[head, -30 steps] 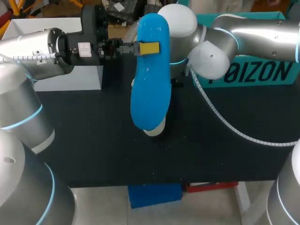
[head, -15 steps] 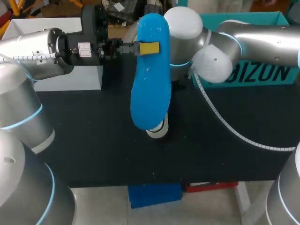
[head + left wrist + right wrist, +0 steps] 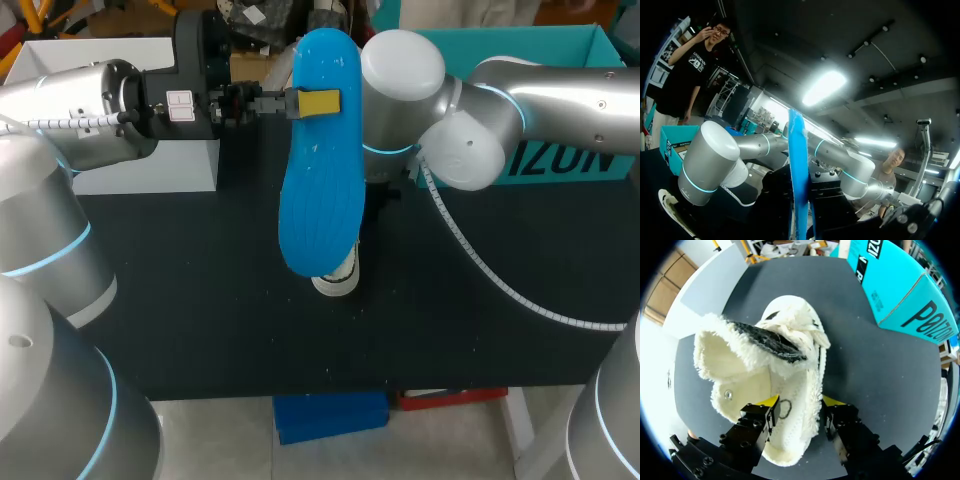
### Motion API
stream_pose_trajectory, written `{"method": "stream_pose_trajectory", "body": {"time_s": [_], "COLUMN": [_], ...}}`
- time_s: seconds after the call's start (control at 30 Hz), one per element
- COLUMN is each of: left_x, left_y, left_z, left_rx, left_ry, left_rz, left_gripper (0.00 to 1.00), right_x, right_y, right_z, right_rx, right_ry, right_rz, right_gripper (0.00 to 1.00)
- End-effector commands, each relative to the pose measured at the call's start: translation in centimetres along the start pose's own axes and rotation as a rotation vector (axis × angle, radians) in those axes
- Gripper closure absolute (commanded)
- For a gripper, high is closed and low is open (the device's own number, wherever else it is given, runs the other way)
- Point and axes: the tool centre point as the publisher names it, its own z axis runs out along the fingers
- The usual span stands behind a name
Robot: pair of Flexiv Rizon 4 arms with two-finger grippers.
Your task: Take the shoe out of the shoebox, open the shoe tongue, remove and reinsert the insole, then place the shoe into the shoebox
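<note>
My left gripper (image 3: pixel 316 102) is shut on the blue insole (image 3: pixel 320 180), which hangs upright above the table; in the left wrist view the insole (image 3: pixel 799 170) stands edge-on between the fingers. Below it on the black table sits the white fluffy shoe (image 3: pixel 338 276), mostly hidden by the insole in the head view. The right wrist view shows the shoe (image 3: pixel 760 370) with its dark tongue (image 3: pixel 772 342) lifted and its mouth wide. My right gripper (image 3: pixel 801 402) is open, one fingertip inside the shoe, one outside, with the fluffy side wall between them. The teal shoebox (image 3: pixel 520 42) stands at the back right.
A white box (image 3: pixel 150 165) stands at the back left, behind my left arm. The right arm's cable (image 3: pixel 480 265) loops over the table on the right. Bare black table (image 3: pixel 200 300) lies in front of the shoe.
My right arm's wrist has shifted to the right, and the shoe shows a little further out from under the insole. The left arm and insole have stayed still.
</note>
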Motion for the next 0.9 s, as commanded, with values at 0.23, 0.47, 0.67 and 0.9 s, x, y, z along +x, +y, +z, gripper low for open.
{"method": "stream_pose_trajectory", "body": {"time_s": [0.23, 0.47, 0.67, 0.9], "left_x": [0.1, 0.1, 0.1, 0.1], "left_y": [0.0, 0.0, 0.0, 0.0], "left_z": [0.1, 0.1, 0.1, 0.1], "left_rx": [-0.001, -0.001, -0.001, -0.001], "left_ry": [-0.005, -0.005, -0.005, -0.005], "left_rz": [-0.001, -0.001, -0.001, -0.001], "left_gripper": [1.0, 1.0, 1.0, 1.0], "right_x": [-0.4, -0.3, -0.3, -1.4], "right_y": [-1.8, -2.0, -2.0, -3.2], "right_z": [-5.2, -6.2, -6.2, -9.2], "right_rx": [-0.018, -0.007, -0.007, -0.102], "right_ry": [0.319, 0.366, 0.366, 0.621], "right_rz": [-0.094, -0.157, -0.157, -0.03], "right_gripper": [0.0, 0.0, 0.0, 0.0]}}
